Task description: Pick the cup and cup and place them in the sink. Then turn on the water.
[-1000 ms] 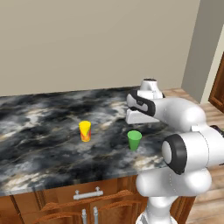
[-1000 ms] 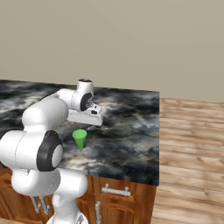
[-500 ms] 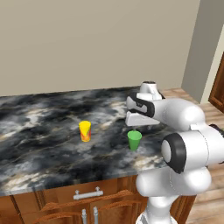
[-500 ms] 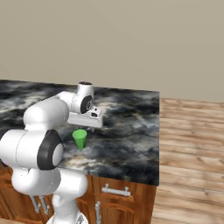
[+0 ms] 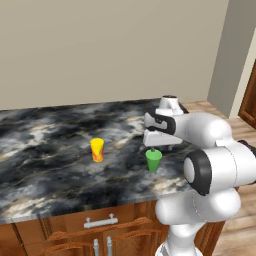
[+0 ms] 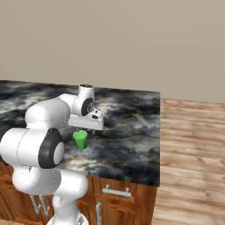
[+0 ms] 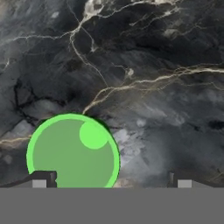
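Left base view: dark marble worktop (image 5: pixel 50 145) on wood cabinets, beige wall behind. Green cup (image 5: pixel 153 160) stands upright on it beneath the wide-open, empty tool (image 5: pixel 153 148); yellow cup (image 5: pixel 97 150) well apart.

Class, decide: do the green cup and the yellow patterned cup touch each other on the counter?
Apart. The left base view shows the green cup and the yellow cup standing with a clear stretch of marble counter between them.

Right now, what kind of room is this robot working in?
Most likely a kitchen: a black-and-white marble counter sits on wooden base cabinets with metal drawer pulls, and two small cups, one green and one yellow, stand on it.
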You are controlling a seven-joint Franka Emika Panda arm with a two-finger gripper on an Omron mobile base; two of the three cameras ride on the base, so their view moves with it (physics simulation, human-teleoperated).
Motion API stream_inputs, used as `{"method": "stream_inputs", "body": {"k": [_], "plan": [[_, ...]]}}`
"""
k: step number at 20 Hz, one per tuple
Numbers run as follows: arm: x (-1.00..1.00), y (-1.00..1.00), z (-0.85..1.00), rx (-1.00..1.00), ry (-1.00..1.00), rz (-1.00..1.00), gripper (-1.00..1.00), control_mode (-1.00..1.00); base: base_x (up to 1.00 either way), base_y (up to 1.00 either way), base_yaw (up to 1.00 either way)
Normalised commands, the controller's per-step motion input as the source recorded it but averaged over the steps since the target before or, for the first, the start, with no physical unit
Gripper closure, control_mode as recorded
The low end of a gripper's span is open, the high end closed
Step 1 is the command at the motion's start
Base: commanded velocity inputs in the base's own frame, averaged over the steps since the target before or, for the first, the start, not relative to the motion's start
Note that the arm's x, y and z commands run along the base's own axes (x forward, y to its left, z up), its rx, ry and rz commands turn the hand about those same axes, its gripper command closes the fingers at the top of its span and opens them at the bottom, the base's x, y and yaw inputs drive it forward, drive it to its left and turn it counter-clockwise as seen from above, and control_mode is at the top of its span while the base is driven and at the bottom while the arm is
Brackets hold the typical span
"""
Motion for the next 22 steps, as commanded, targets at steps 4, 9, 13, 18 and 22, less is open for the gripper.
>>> {"method": "stream_inputs", "body": {"k": [4,9,13,18,22], "plan": [[0.01,0.0,-0.11,0.0,0.01,0.01,-1.0,-1.0,0.0,0.0,0.0],[0.0,0.0,-0.12,0.0,0.0,0.0,-1.0,-1.0,0.0,0.0,0.0],[0.02,0.0,-0.12,0.0,0.02,0.0,-1.0,-1.0,0.0,0.0,0.0],[0.08,0.0,-0.09,0.0,0.01,0.0,-1.0,-1.0,0.0,0.0,0.0],[0.11,0.0,-0.08,0.0,0.01,0.0,-1.0,-1.0,0.0,0.0,0.0]]}}
